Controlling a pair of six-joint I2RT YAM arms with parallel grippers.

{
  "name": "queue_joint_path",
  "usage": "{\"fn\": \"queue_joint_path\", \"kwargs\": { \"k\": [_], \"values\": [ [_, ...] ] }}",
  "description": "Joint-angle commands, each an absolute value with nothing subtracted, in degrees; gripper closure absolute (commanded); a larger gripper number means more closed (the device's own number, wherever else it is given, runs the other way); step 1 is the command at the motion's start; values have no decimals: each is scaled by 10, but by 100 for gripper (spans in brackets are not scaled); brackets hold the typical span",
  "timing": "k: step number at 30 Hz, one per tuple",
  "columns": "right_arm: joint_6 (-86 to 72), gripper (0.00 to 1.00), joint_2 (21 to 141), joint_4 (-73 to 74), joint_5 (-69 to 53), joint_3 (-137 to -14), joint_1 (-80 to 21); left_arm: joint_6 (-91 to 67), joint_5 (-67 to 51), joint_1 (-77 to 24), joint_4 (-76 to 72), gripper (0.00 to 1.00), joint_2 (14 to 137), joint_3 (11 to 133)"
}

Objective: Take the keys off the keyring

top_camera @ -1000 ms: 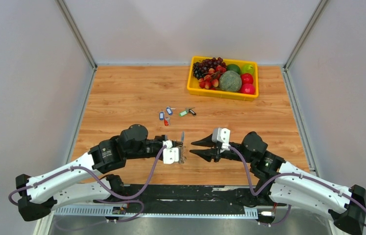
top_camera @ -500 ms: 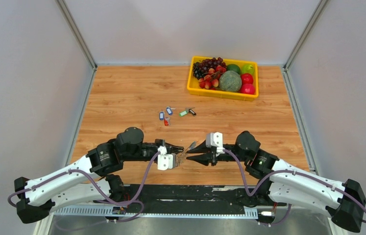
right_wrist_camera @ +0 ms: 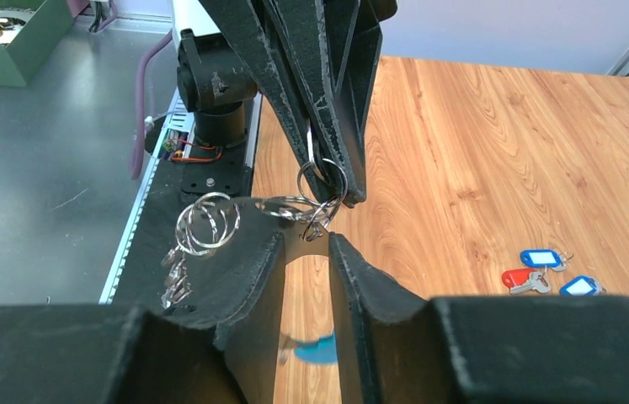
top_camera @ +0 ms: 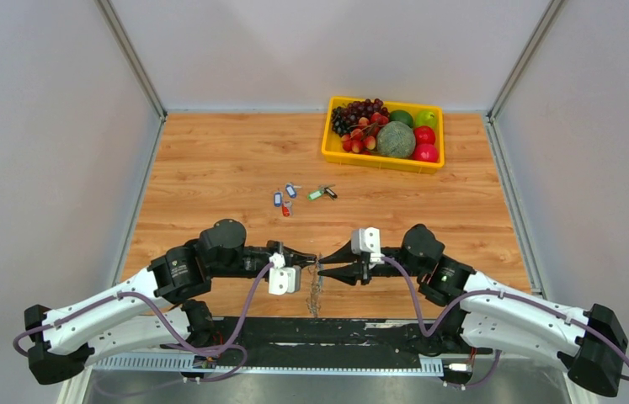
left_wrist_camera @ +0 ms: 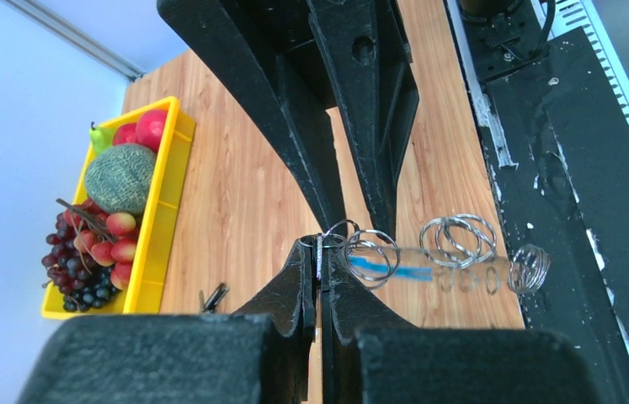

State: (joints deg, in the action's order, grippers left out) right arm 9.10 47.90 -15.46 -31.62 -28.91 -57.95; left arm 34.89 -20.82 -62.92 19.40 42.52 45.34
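My left gripper (top_camera: pixel 311 256) is shut on a small silver ring (left_wrist_camera: pixel 321 246) at one end of the keyring (top_camera: pixel 317 290). The keyring is a pale band with a blue section (left_wrist_camera: pixel 391 269) carrying several silver split rings, and it hangs down over the table's near edge. My right gripper (top_camera: pixel 326 263) is open, facing the left one, with its tips on either side of the linked rings (right_wrist_camera: pixel 321 192). Several loose keys (top_camera: pixel 291 199) with blue, red, green and black heads lie on the table farther back. Some of them show in the right wrist view (right_wrist_camera: pixel 538 268).
A yellow fruit tray (top_camera: pixel 378 163) stands at the back right and also shows in the left wrist view (left_wrist_camera: pixel 163 194). The black base rail (top_camera: pixel 361 330) runs along the near edge under the grippers. Grey walls close in both sides.
The two grippers have come together tip to tip. The keyring, held up and tilted before, now hangs straight down from my left gripper. The right jaws have narrowed around the rings.
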Motion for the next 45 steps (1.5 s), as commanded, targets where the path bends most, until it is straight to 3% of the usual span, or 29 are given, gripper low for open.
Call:
{"fn": "queue_joint_path", "kwargs": {
  "k": [1,5,9,15,22,45],
  "values": [
    [98,67,453,-162,-315,-299,-583,361,-226,-631,156,100,416,454],
    [111,64,435,-162,-304,-291,-582,362,-235,-631,158,100,415,455],
    [117,72,448,-163,-323,-306,-582,364,-256,-631,161,100,416,457],
    [115,73,478,-163,-347,-324,-583,365,-259,-631,160,100,410,457],
    [114,100,474,-163,-350,-323,-584,364,-249,-631,156,100,407,453],
    [127,100,382,-134,-335,-290,-585,360,-243,-631,149,100,402,445]
  ]
}}
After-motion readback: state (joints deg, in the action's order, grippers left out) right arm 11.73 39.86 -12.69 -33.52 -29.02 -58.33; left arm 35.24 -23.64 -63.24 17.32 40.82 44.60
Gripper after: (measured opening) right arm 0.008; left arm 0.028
